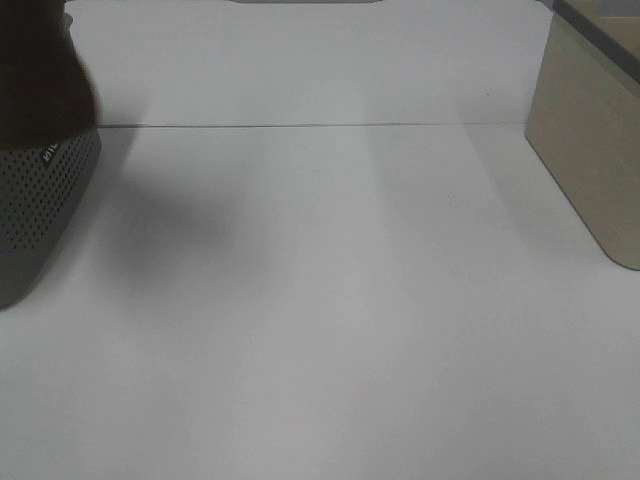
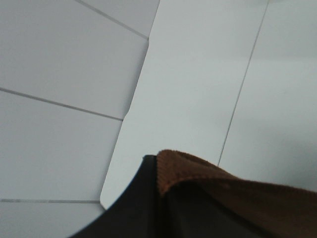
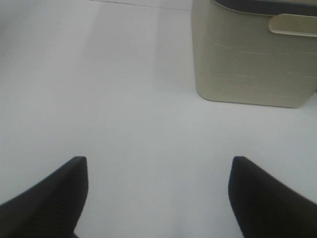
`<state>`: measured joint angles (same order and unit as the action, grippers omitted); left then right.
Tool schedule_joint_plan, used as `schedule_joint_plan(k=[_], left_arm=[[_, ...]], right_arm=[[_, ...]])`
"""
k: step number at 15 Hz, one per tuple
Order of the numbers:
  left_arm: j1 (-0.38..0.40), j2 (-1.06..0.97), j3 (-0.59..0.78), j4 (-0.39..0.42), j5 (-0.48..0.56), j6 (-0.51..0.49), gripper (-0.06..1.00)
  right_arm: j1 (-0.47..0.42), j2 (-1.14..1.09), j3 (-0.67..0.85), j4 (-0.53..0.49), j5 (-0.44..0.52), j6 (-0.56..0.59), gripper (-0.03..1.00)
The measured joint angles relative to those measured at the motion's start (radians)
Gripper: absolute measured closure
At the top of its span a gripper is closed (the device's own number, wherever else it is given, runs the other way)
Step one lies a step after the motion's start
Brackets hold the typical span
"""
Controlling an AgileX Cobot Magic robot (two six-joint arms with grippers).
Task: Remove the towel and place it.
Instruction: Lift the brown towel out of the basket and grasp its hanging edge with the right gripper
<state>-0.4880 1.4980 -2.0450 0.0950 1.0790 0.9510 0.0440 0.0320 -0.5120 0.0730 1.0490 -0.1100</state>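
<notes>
Half done — left gripper [image 2: 164, 186] pinches the towel [image 2: 237, 196] aloft, right gripper [image 3: 158, 166] wide and empty — placing not yet done.

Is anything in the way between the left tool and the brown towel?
No, nothing visible is. The towel is already in the left tool, lying right against its finger, up above the white table.

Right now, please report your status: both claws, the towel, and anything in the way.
Left claw shut on the towel, hanging by the grey basket. Right claw open, empty. Beige bin stands at right, off the middle.
</notes>
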Motion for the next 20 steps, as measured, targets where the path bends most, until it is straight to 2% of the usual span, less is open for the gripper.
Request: schedule_joint_plan(k=[1, 2, 4, 5, 6, 8, 10, 11, 12, 13, 15, 17, 20], left_arm=[[-0.056, 0.001, 0.0, 0.001, -0.006, 0.0, 0.94], [-0.114, 0.007, 0.0, 0.001, -0.031, 0.002, 0.94], [-0.206, 0.021, 0.0, 0.001, -0.117, 0.072, 0.94], [-0.239, 0.03, 0.0, 0.001, -0.137, 0.138, 0.94], [-0.254, 0.035, 0.0, 0.001, -0.14, 0.168, 0.94], [-0.284, 0.059, 0.0, -0.002, -0.156, 0.244, 0.94], [-0.284, 0.076, 0.0, -0.005, -0.159, 0.258, 0.94], [-0.284, 0.079, 0.0, -0.005, -0.159, 0.261, 0.94], [-0.284, 0.079, 0.0, -0.006, -0.16, 0.265, 0.94], [-0.284, 0.081, 0.0, -0.006, -0.16, 0.267, 0.94], [-0.284, 0.085, 0.0, -0.007, -0.16, 0.268, 0.94], [-0.284, 0.091, 0.0, -0.009, -0.162, 0.268, 0.94], [-0.284, 0.091, 0.0, -0.013, -0.162, 0.269, 0.94]], right_arm=[[0.0, 0.038, -0.006, 0.074, -0.047, -0.074, 0.21], [0.0, 0.089, -0.01, 0.195, -0.122, -0.179, 0.21], [0.0, 0.257, -0.013, 0.515, -0.268, -0.485, 0.21], [0.0, 0.349, -0.013, 0.682, -0.298, -0.68, 0.21], [0.0, 0.392, -0.013, 0.746, -0.304, -0.761, 0.21], [0.0, 0.613, -0.013, 1.024, -0.295, -1.138, 0.21], [0.0, 0.813, -0.013, 1.24, -0.228, -1.433, 0.21], [0.0, 0.923, -0.02, 1.312, -0.181, -1.541, 0.21], [0.0, 1.113, -0.077, 1.375, -0.047, -1.692, 0.21], [0.0, 1.182, -0.121, 1.386, 0.005, -1.718, 0.21], [0.008, 1.254, -0.195, 1.393, 0.036, -1.727, 0.18], [0.066, 1.316, -0.293, 1.396, 0.025, -1.731, 0.15], [0.177, 1.399, -0.394, 1.395, -0.042, -1.725, 0.15]])
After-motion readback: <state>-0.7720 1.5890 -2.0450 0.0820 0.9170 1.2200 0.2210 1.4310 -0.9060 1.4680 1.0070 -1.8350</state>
